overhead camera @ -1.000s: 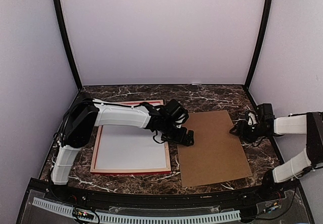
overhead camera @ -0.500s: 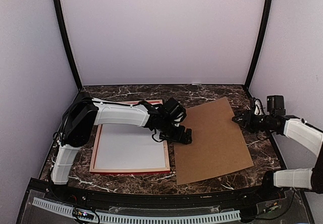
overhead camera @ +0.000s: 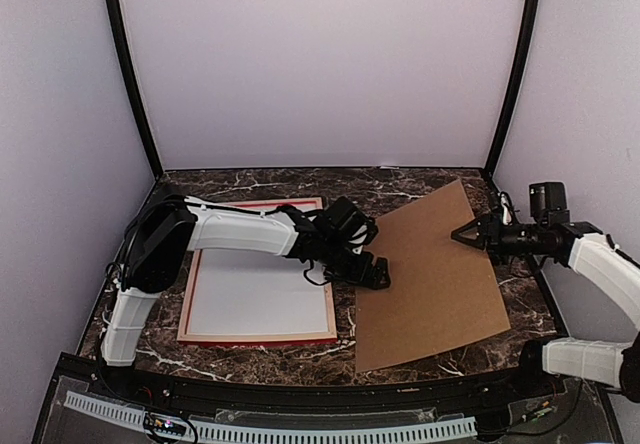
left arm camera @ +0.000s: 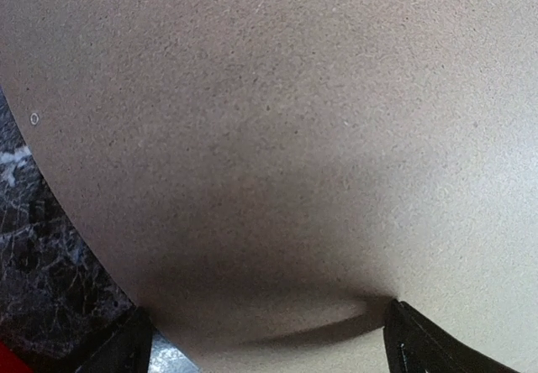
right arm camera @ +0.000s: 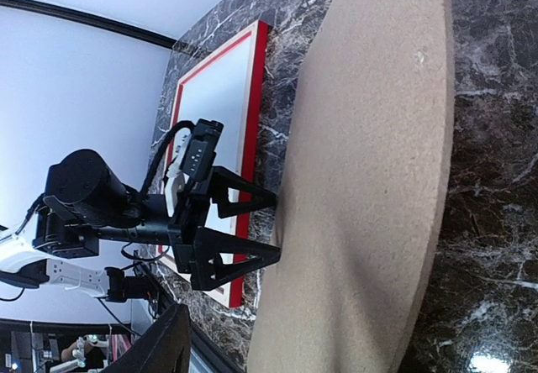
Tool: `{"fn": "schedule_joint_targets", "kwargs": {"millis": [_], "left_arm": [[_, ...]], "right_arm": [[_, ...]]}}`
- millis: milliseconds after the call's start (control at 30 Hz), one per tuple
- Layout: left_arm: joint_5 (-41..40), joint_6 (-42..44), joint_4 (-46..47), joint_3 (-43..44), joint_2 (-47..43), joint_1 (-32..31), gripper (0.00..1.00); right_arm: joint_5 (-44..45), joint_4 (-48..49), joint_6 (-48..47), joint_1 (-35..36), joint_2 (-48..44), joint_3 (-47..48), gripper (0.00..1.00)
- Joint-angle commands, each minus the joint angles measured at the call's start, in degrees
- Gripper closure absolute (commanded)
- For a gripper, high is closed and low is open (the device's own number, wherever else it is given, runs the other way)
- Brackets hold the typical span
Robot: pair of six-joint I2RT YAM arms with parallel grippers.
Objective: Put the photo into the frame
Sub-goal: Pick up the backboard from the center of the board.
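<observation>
Holds the right end effector open around the tilted board at its right edge, with the left end effector splayed open at the left edge beside the frame.

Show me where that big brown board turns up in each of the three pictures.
Top external: the brown board sits right of centre, over the marble table.
Left wrist: the board fills nearly the whole picture, with marble only at the lower left.
Right wrist: the board runs top to bottom, right of centre.
Shared landmark: the dark veined marble table, seen in all three.
</observation>
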Motion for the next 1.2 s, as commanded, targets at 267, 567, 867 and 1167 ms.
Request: {"fn": "schedule_joint_targets", "kwargs": {"millis": [267, 567, 867, 1167], "left_arm": [[2.43, 0.26, 1.98, -1.70, -6.63, -0.72, 0.01], [7.02, -1.36, 4.13, -2.41, -10.33, 0.98, 0.01], [10.05, -3.05, 6.17, -3.95, -15.02, 3.21, 0.01], [10.84, -6.08, 8.94, -7.77, -25.23, 6.05, 0.01]], "right_arm": [[1.48, -2.12, 4.67, 9.70, -2.33, 11.30, 0.31], [5.00, -0.55, 8.42, 15.89, -1.71, 15.47, 0.27], [8.86, 1.82, 11.15, 23.02, 1.23, 19.42, 0.25], [11.95, 5.68, 12.98, 30.55, 6.83, 23.69, 0.25]]}}
